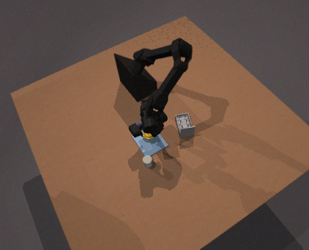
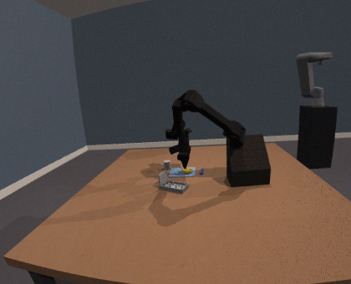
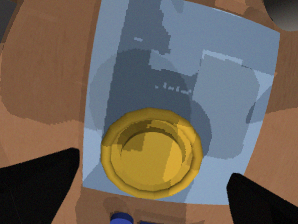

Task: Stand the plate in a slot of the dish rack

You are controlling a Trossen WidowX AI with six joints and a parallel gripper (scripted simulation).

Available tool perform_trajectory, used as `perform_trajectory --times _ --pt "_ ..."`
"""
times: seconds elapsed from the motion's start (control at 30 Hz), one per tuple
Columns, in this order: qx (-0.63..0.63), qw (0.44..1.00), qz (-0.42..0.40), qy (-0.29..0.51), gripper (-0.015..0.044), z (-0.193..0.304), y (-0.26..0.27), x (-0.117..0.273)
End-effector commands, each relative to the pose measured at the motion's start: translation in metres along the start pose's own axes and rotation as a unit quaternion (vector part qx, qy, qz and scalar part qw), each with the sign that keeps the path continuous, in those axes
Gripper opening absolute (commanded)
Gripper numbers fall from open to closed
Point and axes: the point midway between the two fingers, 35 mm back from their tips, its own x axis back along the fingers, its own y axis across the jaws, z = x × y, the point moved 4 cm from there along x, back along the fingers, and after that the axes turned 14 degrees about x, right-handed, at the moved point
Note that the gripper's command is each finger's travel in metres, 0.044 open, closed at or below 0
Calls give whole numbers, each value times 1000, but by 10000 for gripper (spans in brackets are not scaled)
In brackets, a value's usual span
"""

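Note:
A yellow plate [image 1: 148, 136] [image 2: 187, 170] [image 3: 152, 155] lies flat on a light blue mat [image 1: 158, 148] [image 2: 174, 174] [image 3: 227, 175]. My gripper [image 3: 157, 172] is open and empty. In the wrist view its fingertips stand to the left and right of the plate, apart from it. In the exterior view the gripper [image 2: 185, 168] hangs just above the plate; in the top view it hides part of the plate. A grey dish rack [image 1: 187, 131] [image 2: 173, 190] with small upright pegs and one raised end wall stands beside the mat. Its slots hold nothing that I can see.
A whitish cup [image 1: 147, 161] [image 2: 167, 164] stands at the mat's far edge from the arm base [image 1: 133, 79] [image 2: 247, 167]. A small blue object [image 2: 201, 171] [image 3: 121, 218] lies beside the mat on the base side.

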Motion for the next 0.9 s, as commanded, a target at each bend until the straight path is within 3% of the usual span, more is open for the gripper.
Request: perform_trajectory --times 0.0,0.67,0.87 --pt "-6 1000 -5 3 400 4 1 -10" --pt "-6 1000 -8 3 400 8 4 -39" --pt "-6 1000 -8 3 371 8 4 -39"
